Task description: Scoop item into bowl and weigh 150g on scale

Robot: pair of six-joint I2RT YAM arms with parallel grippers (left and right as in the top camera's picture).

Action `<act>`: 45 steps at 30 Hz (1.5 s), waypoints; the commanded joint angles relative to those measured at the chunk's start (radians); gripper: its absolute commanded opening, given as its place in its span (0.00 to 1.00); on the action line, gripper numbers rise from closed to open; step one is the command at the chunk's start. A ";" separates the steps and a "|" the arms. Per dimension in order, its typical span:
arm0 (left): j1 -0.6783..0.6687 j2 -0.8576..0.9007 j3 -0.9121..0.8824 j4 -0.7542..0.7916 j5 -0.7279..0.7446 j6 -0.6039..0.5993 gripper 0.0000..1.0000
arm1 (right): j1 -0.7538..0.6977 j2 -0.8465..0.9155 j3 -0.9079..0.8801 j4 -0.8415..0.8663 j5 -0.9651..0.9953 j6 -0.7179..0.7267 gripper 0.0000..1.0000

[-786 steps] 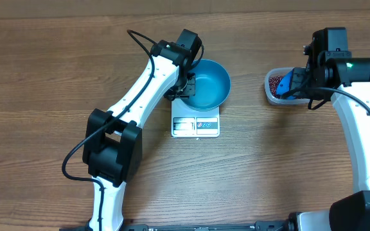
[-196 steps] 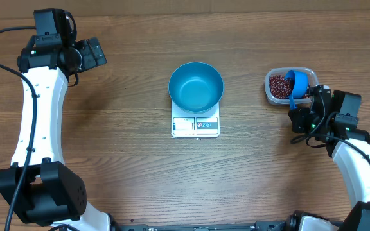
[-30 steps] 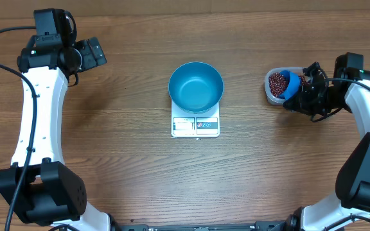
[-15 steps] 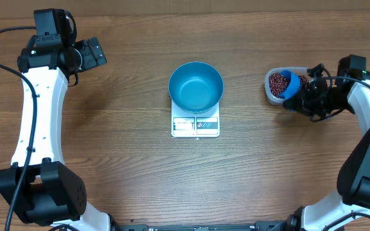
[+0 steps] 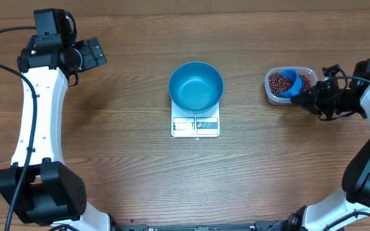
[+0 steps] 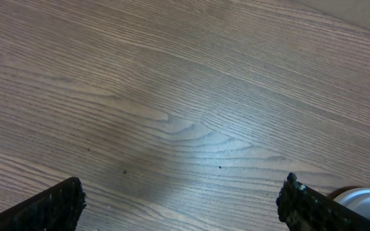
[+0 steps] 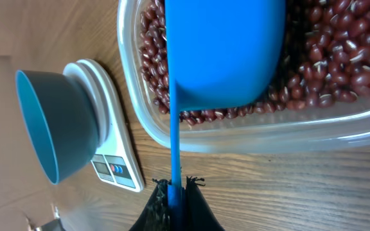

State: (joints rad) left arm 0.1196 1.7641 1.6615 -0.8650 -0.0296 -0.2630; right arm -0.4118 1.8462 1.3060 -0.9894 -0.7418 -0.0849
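Right gripper (image 7: 175,192) pinches the scoop (image 7: 223,51) handle — cup in beans (image 7: 326,58); left gripper (image 6: 182,202) spread wide.

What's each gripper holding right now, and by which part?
The right gripper pinches the blue scoop by the end of its handle, cup down in the beans. The left gripper is open, holding nothing.

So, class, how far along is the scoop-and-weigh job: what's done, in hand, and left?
Done: bowl sits empty on the scale. In hand: right gripper, shut on the scoop, holds it down in the beans in the tub. Left: every bean transfer, then weighing.
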 commanded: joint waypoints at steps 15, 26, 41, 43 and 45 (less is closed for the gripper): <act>-0.008 0.009 0.007 0.002 0.004 -0.003 1.00 | -0.060 0.019 -0.036 0.064 -0.101 0.005 0.03; -0.008 0.009 0.007 0.002 0.004 -0.003 0.99 | -0.137 0.019 -0.036 0.056 -0.158 -0.044 0.03; -0.008 0.009 0.007 0.002 0.004 -0.003 1.00 | -0.191 0.019 -0.036 0.040 -0.312 -0.074 0.03; -0.008 0.009 0.007 0.002 0.004 -0.003 1.00 | -0.198 0.019 -0.036 0.038 -0.312 -0.074 0.03; -0.008 0.009 0.007 0.002 0.004 -0.003 1.00 | -0.206 0.019 -0.036 0.034 -0.319 -0.080 0.03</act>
State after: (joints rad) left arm 0.1196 1.7641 1.6615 -0.8650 -0.0296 -0.2630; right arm -0.6025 1.8603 1.2694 -0.9562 -0.9989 -0.1383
